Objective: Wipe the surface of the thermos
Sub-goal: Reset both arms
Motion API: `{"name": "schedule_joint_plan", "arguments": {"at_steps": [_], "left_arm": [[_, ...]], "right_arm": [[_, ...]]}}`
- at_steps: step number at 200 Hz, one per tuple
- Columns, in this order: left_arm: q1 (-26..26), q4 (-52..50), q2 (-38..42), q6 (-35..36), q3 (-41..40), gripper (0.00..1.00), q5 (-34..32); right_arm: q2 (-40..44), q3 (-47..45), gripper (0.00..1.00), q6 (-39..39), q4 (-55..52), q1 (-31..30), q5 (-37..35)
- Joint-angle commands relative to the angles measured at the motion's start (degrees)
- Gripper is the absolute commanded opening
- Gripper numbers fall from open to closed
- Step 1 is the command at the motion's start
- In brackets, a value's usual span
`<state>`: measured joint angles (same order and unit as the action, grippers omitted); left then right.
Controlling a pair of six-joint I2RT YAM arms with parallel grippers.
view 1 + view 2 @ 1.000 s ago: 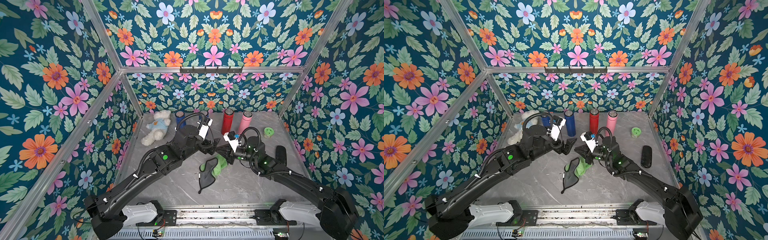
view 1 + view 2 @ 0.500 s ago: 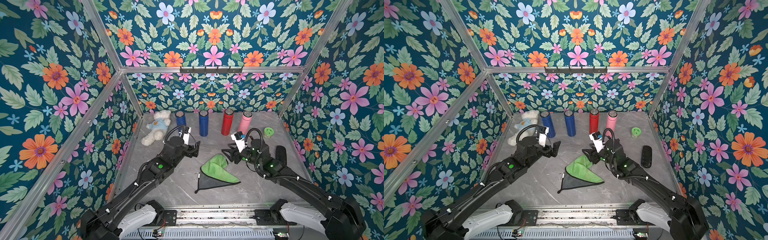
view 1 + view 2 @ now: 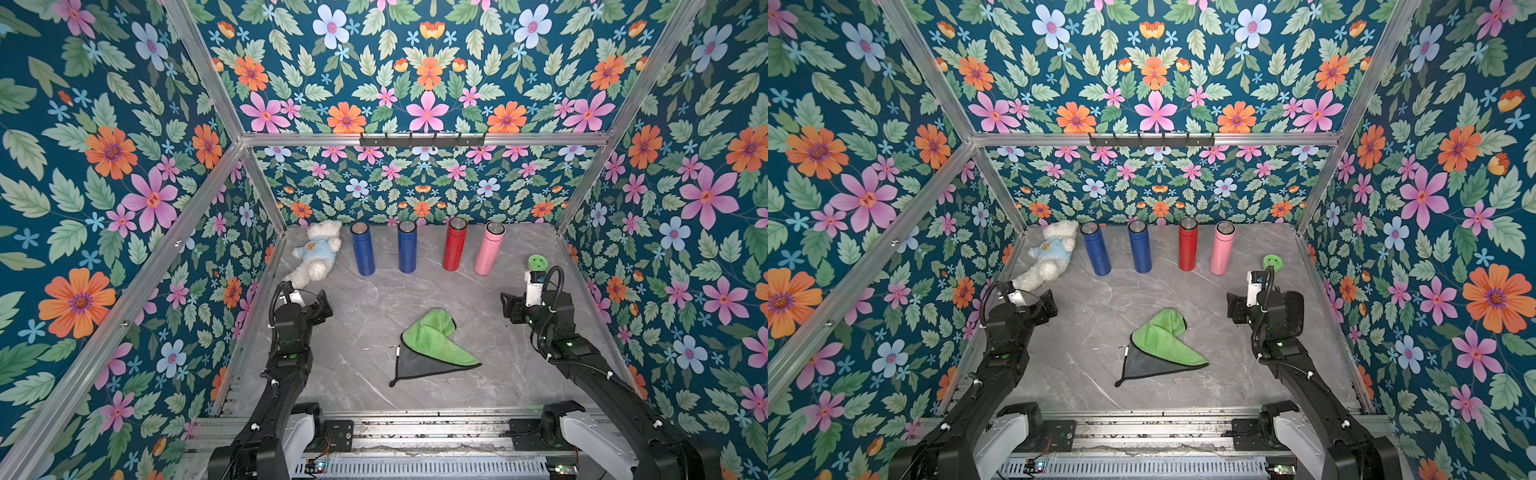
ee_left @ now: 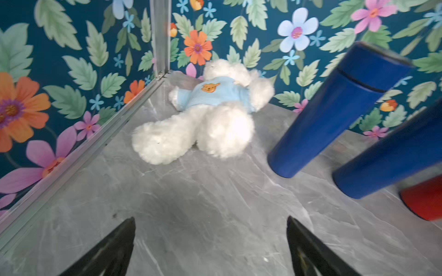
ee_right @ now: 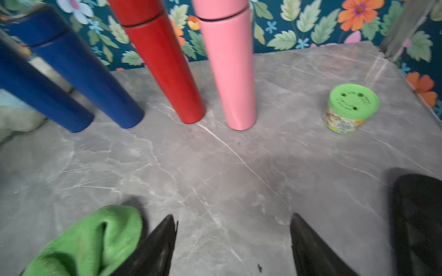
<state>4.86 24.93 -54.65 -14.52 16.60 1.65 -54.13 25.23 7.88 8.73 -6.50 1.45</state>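
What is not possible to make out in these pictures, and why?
Black object, right wrist view: cut off by the picture edge, blurred; kind unknown.
Green jar label, right wrist view: blurred, unreadable.
Red thermos, left wrist view: mostly cut off by the edge.

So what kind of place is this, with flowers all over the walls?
Probably a robot practice booth, not a real room. The flowered walls are panels on a metal frame, a left arm and right arm sit on a rail in front, and thermoses stand in a row on the tabletop.
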Motion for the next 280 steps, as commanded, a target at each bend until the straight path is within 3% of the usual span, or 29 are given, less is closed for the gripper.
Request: {"name": "schedule_joint_plan", "arguments": {"at_steps": [1,30,49,64,73,84,103,118,128,139,157,171,223,280], "left_arm": [[1.46,13.03,-4.92,3.18,-2.11,0.99,-0.24],[1.45,33.90,-15.78,3.75,-7.24,0.99,0.80],[1.43,46.35,-24.48,4.32,-8.08,0.99,1.18],[1.35,41.11,-24.73,7.46,-5.21,0.99,1.71],[1.38,45.52,-27.10,7.52,-5.57,0.99,0.60],[1.64,47.55,-30.65,6.77,-5.31,0.99,-0.94],[1.17,53.17,-33.17,9.02,-6.74,0.99,2.78],[0.90,57.00,-36.22,8.74,-7.53,0.99,1.70],[0.85,61.32,-38.94,8.59,-7.07,0.99,1.56],[0.65,56.06,-36.97,9.11,-6.19,0.99,2.07],[0.11,54.56,-37.27,9.68,-5.09,0.99,1.60],[0.10,53.22,-36.72,9.72,-4.93,0.99,1.61],[0.04,53.60,-36.94,9.82,-4.97,0.99,1.66],[-3.37,43.64,-37.01,13.51,0.27,0.99,-0.62]], "right_arm": [[-1.98,-3.56,0.76,-1.03,10.38,2.37,-1.15],[-8.41,-8.39,0.85,-1.67,24.91,3.96,-2.09],[-12.94,-7.70,0.87,-3.08,26.34,4.61,-1.89],[-15.88,-9.38,0.88,-4.69,33.87,4.72,-4.65],[-15.65,-9.89,0.89,-5.55,35.10,4.80,-5.63],[-18.30,-13.09,0.89,-6.07,44.67,5.87,-5.41],[-25.83,-14.84,0.89,-3.65,54.90,9.11,-0.89],[-30.47,-13.58,0.90,-4.17,58.41,9.21,-0.33],[-27.73,-11.41,0.90,-4.30,50.25,9.22,0.59],[-28.41,-9.24,0.99,-4.02,45.41,9.20,-0.08],[-27.84,-7.31,0.99,-3.93,40.78,9.19,-0.52],[-29.33,-7.93,0.99,-4.08,44.98,9.09,-1.00],[-28.90,-7.69,0.99,-4.19,43.40,9.14,-0.73],[-28.95,-7.63,0.99,-4.19,43.51,9.18,-0.75]]}}
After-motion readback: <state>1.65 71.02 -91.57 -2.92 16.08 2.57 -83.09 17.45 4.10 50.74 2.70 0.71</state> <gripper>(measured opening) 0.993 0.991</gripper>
